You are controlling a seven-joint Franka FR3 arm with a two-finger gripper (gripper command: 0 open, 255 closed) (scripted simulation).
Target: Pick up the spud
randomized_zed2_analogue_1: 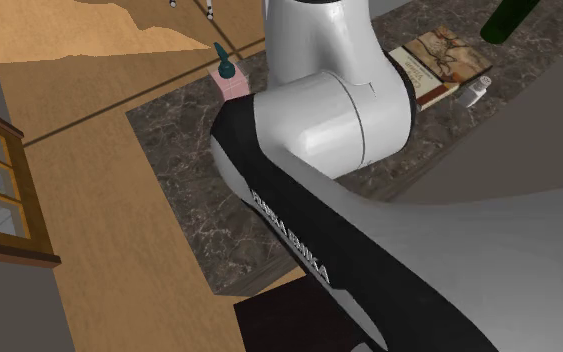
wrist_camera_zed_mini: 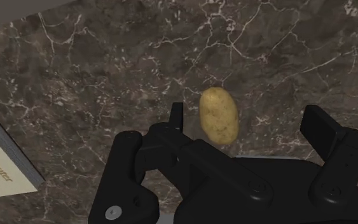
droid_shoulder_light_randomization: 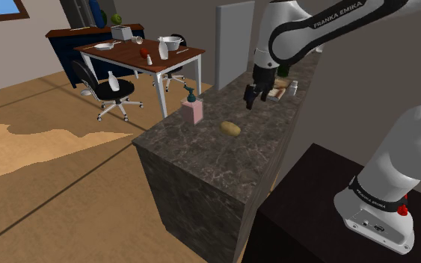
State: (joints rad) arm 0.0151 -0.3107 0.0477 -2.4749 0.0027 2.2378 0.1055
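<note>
One potato lies on the dark marbled table, near a pink soap bottle. The claw hangs above it, fingers spread, seemingly touching nothing. It looks firm, fairly light and smooth-skinned, so pinch across its narrow middle.

Dim, even light indoors.
A paler, ragged patch brightens the wooden floor on the left; the dark marble counter looks matte, the potato softly lit, the white arm shading grey underneath.
</note>
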